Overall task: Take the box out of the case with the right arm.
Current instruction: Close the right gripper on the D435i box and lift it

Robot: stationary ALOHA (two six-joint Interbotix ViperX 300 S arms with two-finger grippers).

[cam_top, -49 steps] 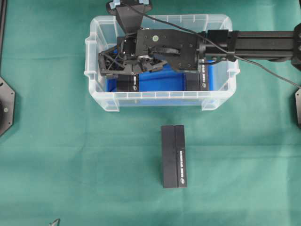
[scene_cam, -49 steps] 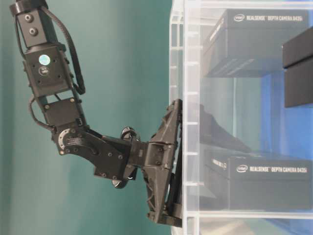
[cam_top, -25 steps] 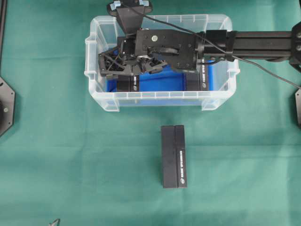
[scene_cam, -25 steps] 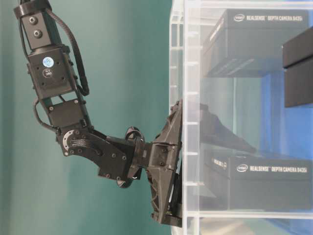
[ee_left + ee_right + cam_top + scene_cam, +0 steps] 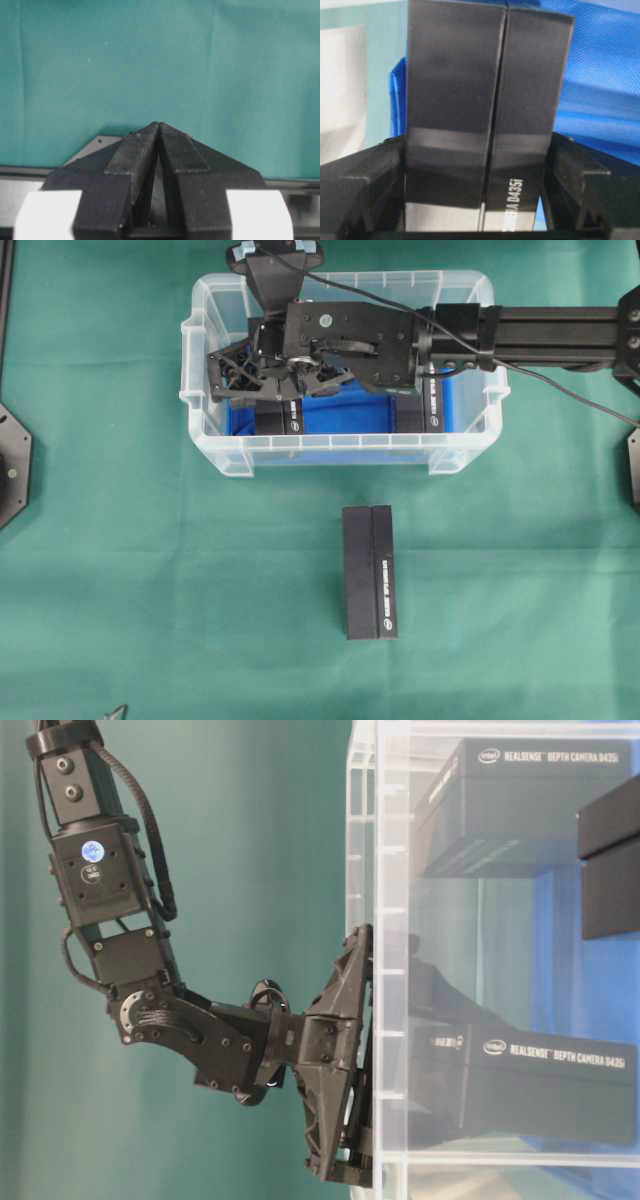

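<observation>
The clear case with a blue lining stands at the top middle of the green table. My all-black right arm reaches into its left half from the right. The right gripper is shut on a black box printed "D435i". One finger presses each long side of the box. Seen from table level, the box sits slightly tilted inside the case wall. My left gripper is shut on nothing, over bare green cloth.
A second black box lies in the right half of the case, under the arm. A third black box lies on the cloth in front of the case. Arm bases sit at the left edge and right edge.
The right gripper's jaws have closed in onto the box's sides. The box has shifted and tilted a little inside the case. The left gripper is unchanged.
</observation>
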